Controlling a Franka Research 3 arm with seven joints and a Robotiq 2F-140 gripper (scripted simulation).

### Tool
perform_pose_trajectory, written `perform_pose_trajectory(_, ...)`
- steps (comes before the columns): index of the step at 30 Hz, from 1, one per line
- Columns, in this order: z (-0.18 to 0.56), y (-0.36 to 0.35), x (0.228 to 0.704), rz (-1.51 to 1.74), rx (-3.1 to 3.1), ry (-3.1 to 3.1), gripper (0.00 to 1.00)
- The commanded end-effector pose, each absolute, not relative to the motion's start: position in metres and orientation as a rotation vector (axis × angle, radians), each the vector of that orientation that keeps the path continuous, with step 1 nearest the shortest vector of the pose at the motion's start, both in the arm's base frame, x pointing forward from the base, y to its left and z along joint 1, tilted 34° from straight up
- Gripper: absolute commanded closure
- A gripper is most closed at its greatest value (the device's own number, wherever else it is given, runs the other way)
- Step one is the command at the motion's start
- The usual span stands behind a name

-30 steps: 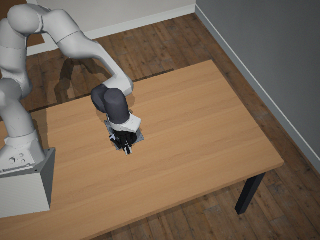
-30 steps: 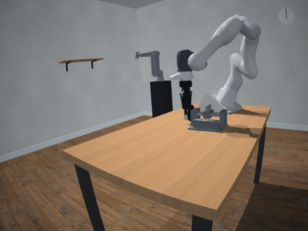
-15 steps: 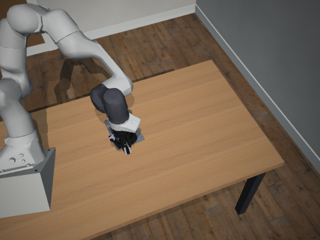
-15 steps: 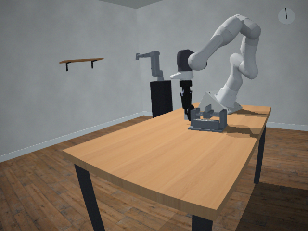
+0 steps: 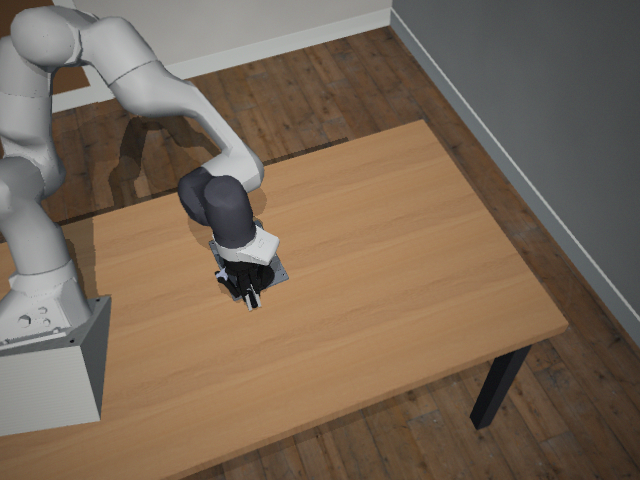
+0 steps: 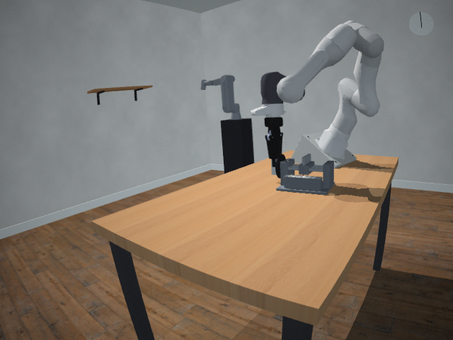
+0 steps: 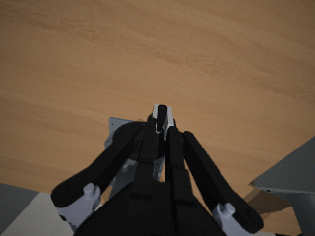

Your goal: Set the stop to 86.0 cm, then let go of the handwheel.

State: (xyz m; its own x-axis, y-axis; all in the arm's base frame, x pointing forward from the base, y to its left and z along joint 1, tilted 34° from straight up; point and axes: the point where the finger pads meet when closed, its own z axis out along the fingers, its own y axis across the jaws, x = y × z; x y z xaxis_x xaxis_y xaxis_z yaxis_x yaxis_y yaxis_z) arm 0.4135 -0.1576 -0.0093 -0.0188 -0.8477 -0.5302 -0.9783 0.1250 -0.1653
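Note:
A small grey stop fixture [image 6: 305,173] stands on the wooden table, with two end blocks, a slide between them and a dark handwheel [image 6: 279,165] at its left end. My gripper [image 6: 274,158] reaches straight down onto that end and is shut on the handwheel. In the overhead view the gripper [image 5: 251,301] covers most of the fixture's base plate [image 5: 276,271]. In the wrist view the fingertips pinch a dark grip, with the grey plate [image 7: 118,133] underneath. The scale reading is hidden.
The robot's grey pedestal [image 5: 49,364] sits at the table's left edge. A second grey arm on a black column [image 6: 236,140] stands behind the table. A wall shelf [image 6: 119,89] hangs far left.

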Motion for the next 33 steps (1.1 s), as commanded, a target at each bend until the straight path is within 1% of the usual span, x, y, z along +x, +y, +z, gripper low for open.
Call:
perform_pose_trajectory(1,-0.008,-0.158,0.41,0.341,-1.761,1.895,0.96)
perform_pose_trajectory(33,0.017,-0.174,0.398,0.341,-1.761,1.895,0.96)
